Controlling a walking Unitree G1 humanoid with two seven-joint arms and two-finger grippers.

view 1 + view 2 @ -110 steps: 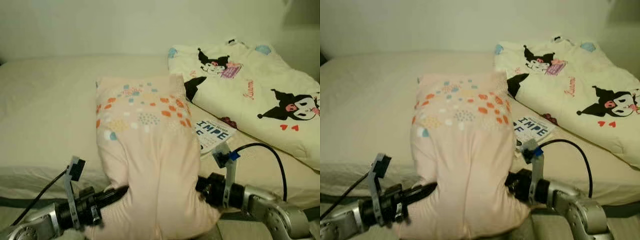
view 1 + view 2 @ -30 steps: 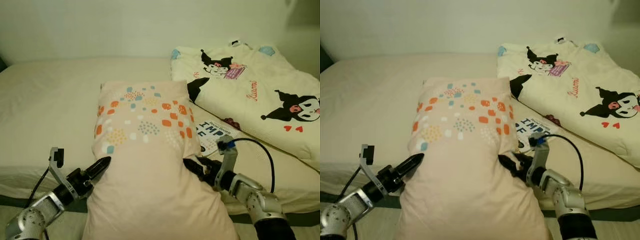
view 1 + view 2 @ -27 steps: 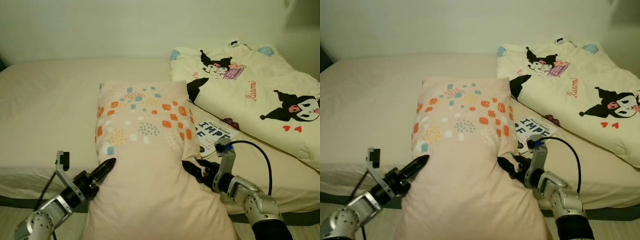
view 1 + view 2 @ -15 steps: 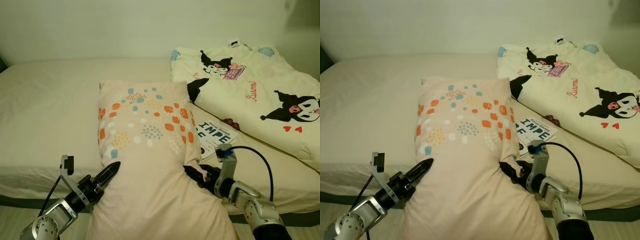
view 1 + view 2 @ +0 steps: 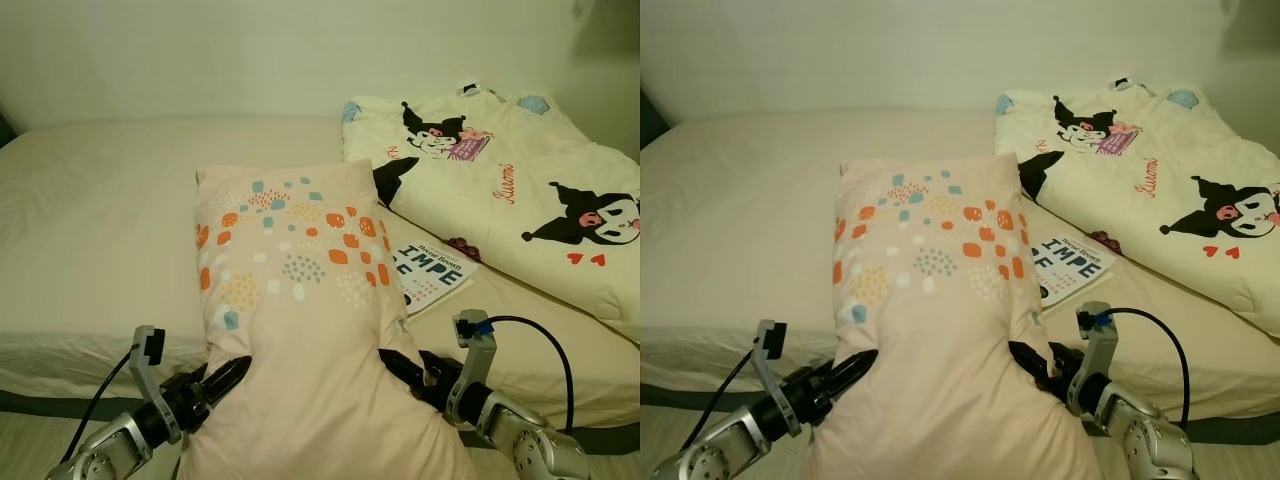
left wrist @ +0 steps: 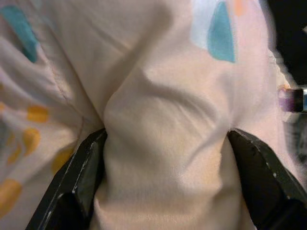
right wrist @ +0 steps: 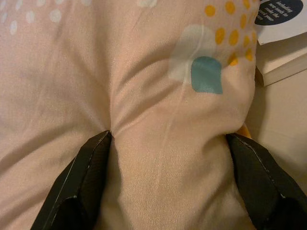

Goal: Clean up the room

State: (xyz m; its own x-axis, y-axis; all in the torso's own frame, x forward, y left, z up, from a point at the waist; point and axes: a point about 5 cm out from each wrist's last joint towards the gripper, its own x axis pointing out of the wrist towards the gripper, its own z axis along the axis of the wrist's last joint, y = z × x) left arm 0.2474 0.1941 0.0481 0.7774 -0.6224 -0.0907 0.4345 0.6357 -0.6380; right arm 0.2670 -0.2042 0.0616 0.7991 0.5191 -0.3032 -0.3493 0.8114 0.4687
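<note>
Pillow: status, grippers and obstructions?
Left gripper and right gripper each shut on a fold of the pillow, one per side. Pillow's far end lies on the bed. Book beside it, against its right edge.

- A bedroom in a home; a wide bed under a plain cream sheet runs ahead of both grippers to a bare pale wall
- A peach pillow printed with orange, teal and yellow patches lies lengthwise on the mattress, its near end bunched between the left gripper and the right gripper
- A cream comforter with black cartoon figures is heaped beyond and outward of the right gripper; the print suits a private, lived-in room
- A book with a white cover and dark lettering lies on the sheet just past the right gripper, between pillow and comforter
</note>
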